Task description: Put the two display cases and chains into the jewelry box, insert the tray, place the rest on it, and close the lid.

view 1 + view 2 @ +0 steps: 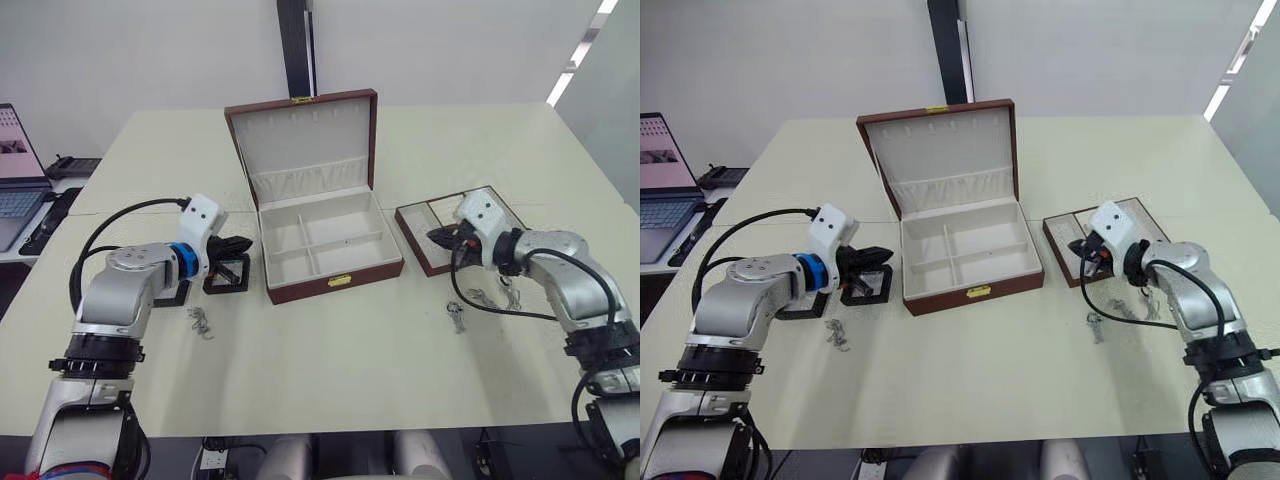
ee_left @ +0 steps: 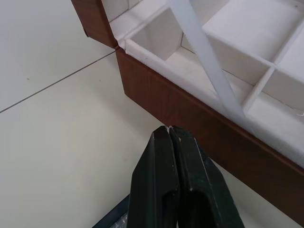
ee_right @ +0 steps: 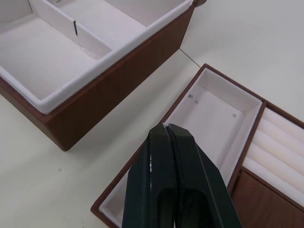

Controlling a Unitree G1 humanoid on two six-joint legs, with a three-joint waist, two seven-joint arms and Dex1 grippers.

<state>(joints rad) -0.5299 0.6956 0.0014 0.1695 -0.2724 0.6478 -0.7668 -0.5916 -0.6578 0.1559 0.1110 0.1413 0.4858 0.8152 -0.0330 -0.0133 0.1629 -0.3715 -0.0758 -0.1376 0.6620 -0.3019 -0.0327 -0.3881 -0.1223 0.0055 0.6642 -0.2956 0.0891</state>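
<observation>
The jewelry box (image 1: 335, 281) stands open at the table's middle, its compartments empty and its lid (image 1: 305, 135) upright behind. One display case (image 1: 227, 273) lies left of the box, with my left gripper (image 1: 245, 244) shut just above it, nothing between its fingers (image 2: 161, 156). A second display case (image 1: 176, 294) is partly hidden under that arm. A small silvery chain tangle (image 1: 200, 321) lies in front of them. The tray (image 1: 412, 222) sits right of the box, and my right gripper (image 3: 166, 126) hovers shut and empty over its near cream compartment (image 3: 213, 109). Tiny silvery pieces (image 1: 485, 298) lie in front of the tray.
A laptop (image 1: 15, 170) and a dark keyboard (image 1: 45, 222) sit on a side desk at the far left. A black post (image 1: 295, 45) rises behind the table. Bare tabletop stretches in front of the box to the near edge.
</observation>
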